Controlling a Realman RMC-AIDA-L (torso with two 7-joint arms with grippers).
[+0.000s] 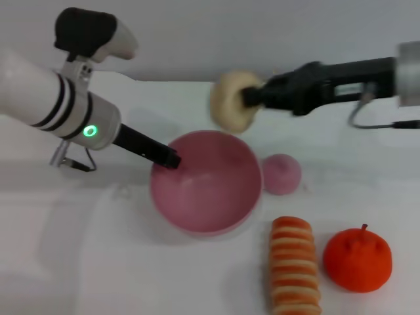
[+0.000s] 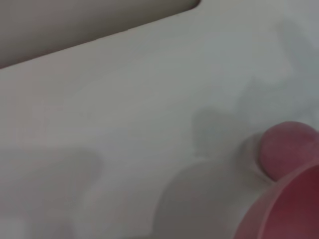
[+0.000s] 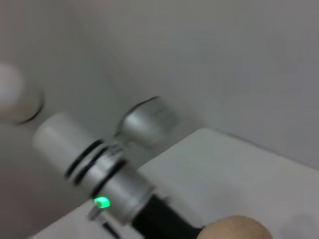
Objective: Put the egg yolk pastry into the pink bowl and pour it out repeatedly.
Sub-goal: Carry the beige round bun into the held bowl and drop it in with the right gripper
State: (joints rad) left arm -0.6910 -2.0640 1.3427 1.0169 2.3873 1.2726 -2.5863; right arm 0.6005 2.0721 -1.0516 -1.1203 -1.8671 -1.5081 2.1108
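**Two grippers, one bun over the bowl**

Both arms work. The right gripper [image 1: 252, 97] is clamped on the pale, lumpy, matte egg yolk pastry [image 1: 231, 100], held just above and behind the glossy, deep pink plastic bowl [image 1: 207, 182]. The left gripper [image 1: 169, 159] pinches the bowl's left rim. Judged best: centre the bun over the hollow, lower it, then release.

bowl [image 1: 207, 184]: centre of the surface [image 1: 79, 262]
dome [image 1: 282, 174]: touching the bowl's right side
bread roll [image 1: 295, 266]: in front, right of the bowl
orange [image 1: 357, 259]: right of the roll
pastry [image 1: 233, 100]: above the bowl's far rim
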